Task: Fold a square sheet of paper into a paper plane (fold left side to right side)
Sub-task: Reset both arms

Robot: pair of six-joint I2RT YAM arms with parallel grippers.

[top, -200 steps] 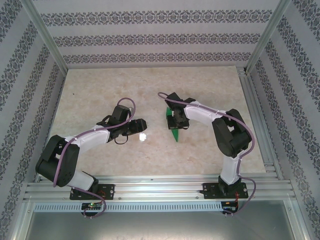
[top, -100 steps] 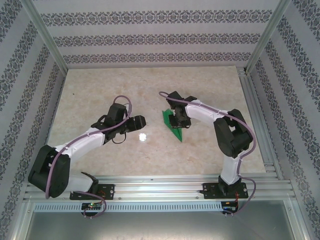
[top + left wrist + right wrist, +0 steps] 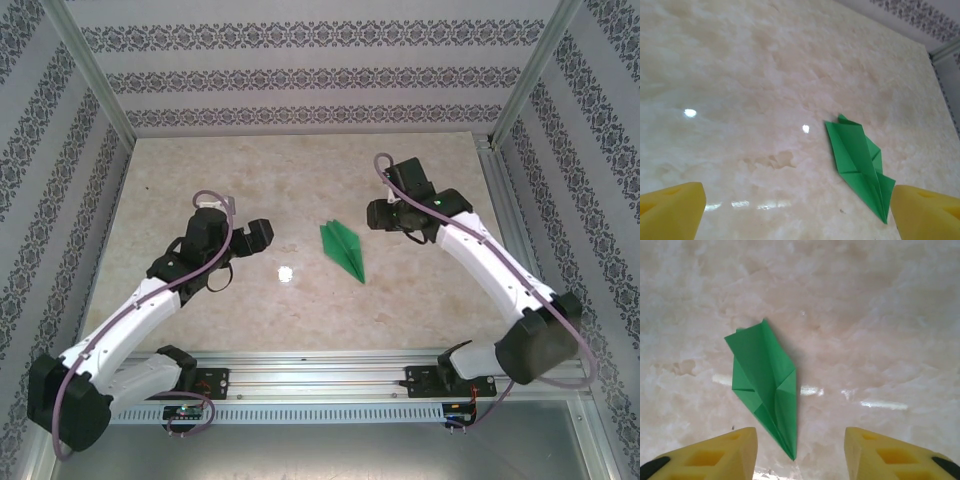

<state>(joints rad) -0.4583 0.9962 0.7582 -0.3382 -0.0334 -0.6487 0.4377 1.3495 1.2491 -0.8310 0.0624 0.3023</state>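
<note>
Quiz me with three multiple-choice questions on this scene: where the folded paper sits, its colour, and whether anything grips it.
1. Where is the folded, pointed paper dart?
A) middle of the beige marble-look table, between left gripper and right gripper
B) far left corner
C) near edge
2. Its colour?
A) white
B) red
C) bright green
3. Its state?
A) gripped and lifted
B) lying free
C) pinned under a finger
Answers: 1A, lies between them; 2C, plainly green; 3B, both grippers open, clear of it.
</note>
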